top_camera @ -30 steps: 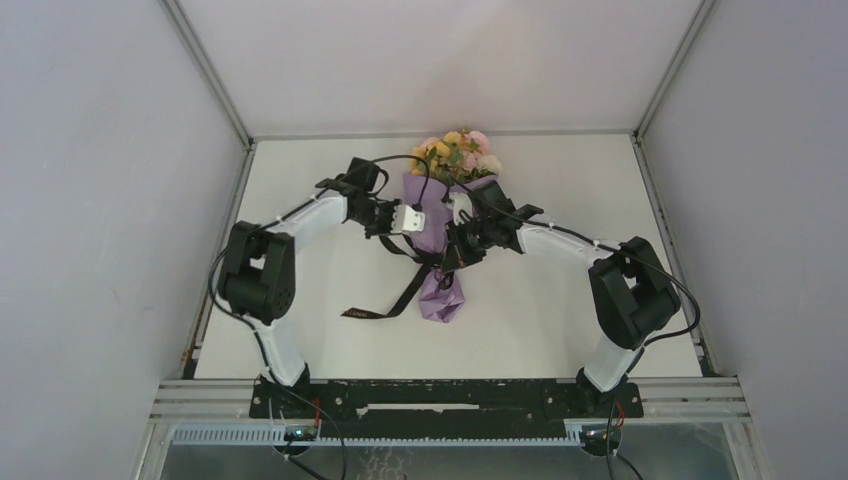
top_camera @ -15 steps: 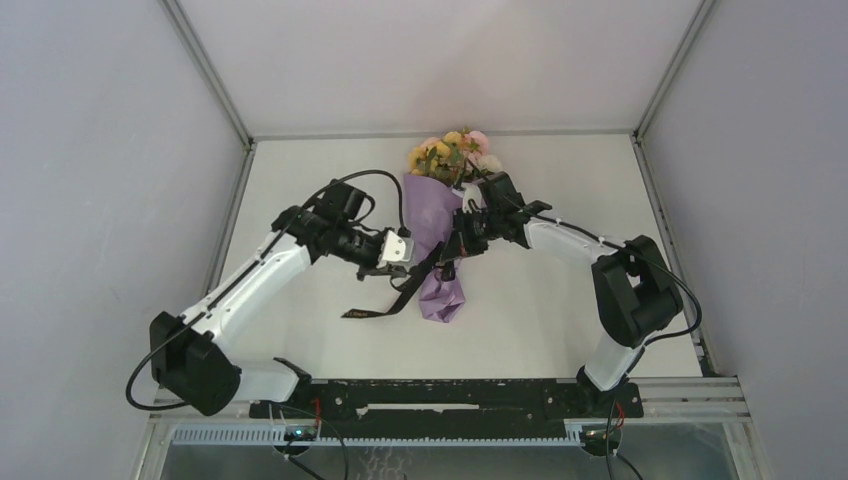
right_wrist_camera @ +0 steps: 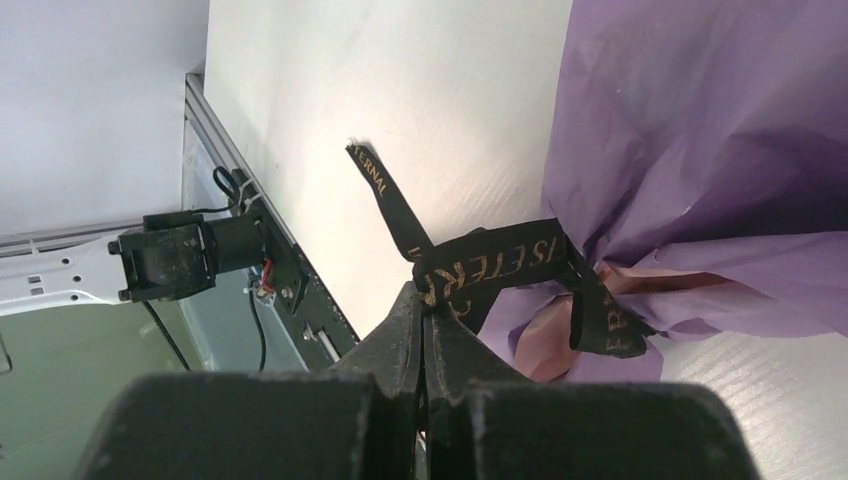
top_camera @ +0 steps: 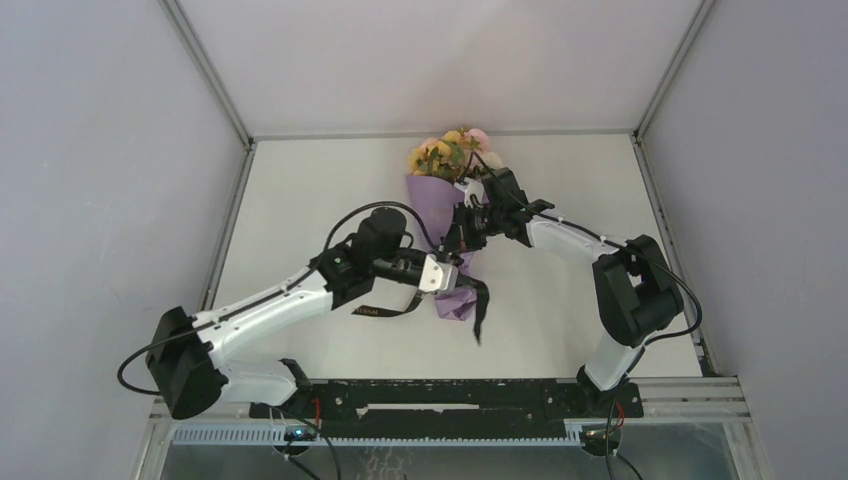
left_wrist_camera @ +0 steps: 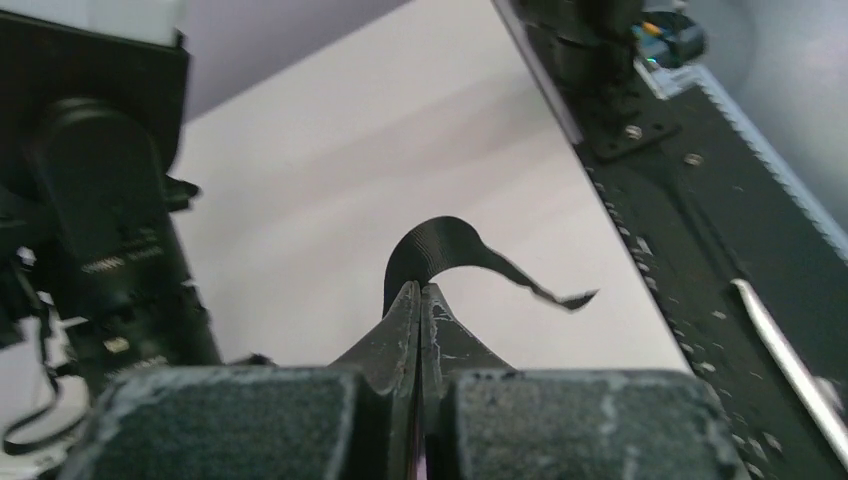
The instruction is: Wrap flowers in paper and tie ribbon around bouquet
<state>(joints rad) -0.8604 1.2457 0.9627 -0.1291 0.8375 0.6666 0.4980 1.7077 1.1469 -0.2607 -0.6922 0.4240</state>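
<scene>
Pinching long narrow black gold-lettered fabric ribbon (right_wrist_camera: 490, 265) in both closed jaw pairs: left gripper (left_wrist_camera: 420, 292) at near tail of lilac-purple paper-cone bouquet (top_camera: 432, 200), right gripper (right_wrist_camera: 423, 300) mid-cone; bouquet lying centre-far on white table (top_camera: 300, 200). Risk of slipping, loop loosening, or cone tearing under uneven pull.

We see a pale, off-white table (top_camera: 300, 200) boxed in by plain grey walls (top_camera: 100, 180) on the left, right and far sides. Slim aluminium struts (top_camera: 207, 72) rise from the table's far corners. Along the near edge lies a black mounting plate (top_camera: 450, 397), with ribbed aluminium rails (top_camera: 205, 397) at either end. Just below it runs a white slotted cable duct (top_camera: 400, 436), above a dark glassy strip (top_camera: 480, 462).
</scene>
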